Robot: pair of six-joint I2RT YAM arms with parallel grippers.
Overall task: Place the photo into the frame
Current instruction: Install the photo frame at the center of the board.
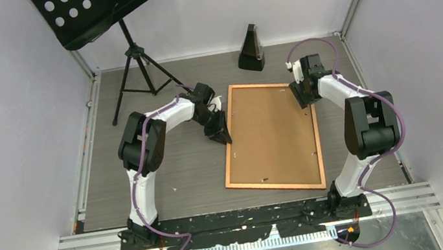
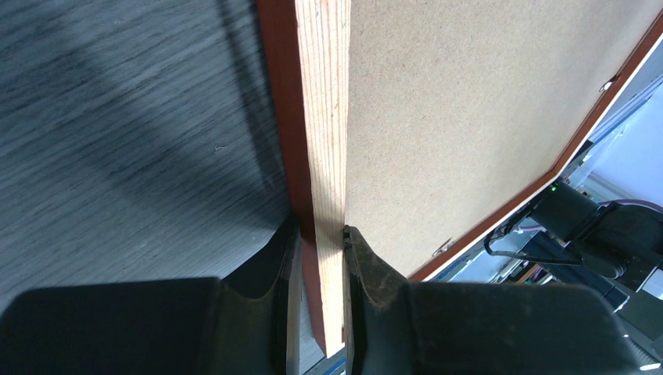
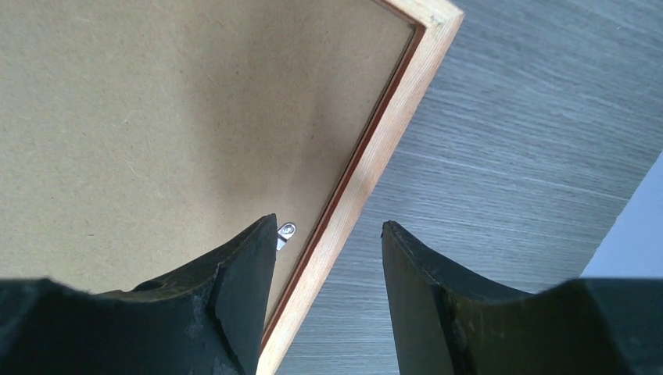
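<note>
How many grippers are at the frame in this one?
2. The left gripper is shut on the left rail of the frame; the right gripper is open, astride its right rail near the far corner, beside a metal clip. Both are fully in view.

The copper-orange wooden picture frame (image 1: 275, 187) lies back up on the grey worktop (image 1: 178, 164), its plain brown fibreboard backing (image 1: 272, 134) hiding whatever sits beneath. Seen from overhead, the black perforated music stand (image 1: 101, 8) at eleven o'clock is cut by the upper edge, and the right claw (image 1: 302, 99) has its fingertips showing out from under its own wrist. From the right wrist, a small silver clip (image 3: 286, 232) is half hidden behind the nine-o'clock finger (image 3: 234, 297); from the left wrist, the frame's rail runs off at twelve o'clock.
</note>
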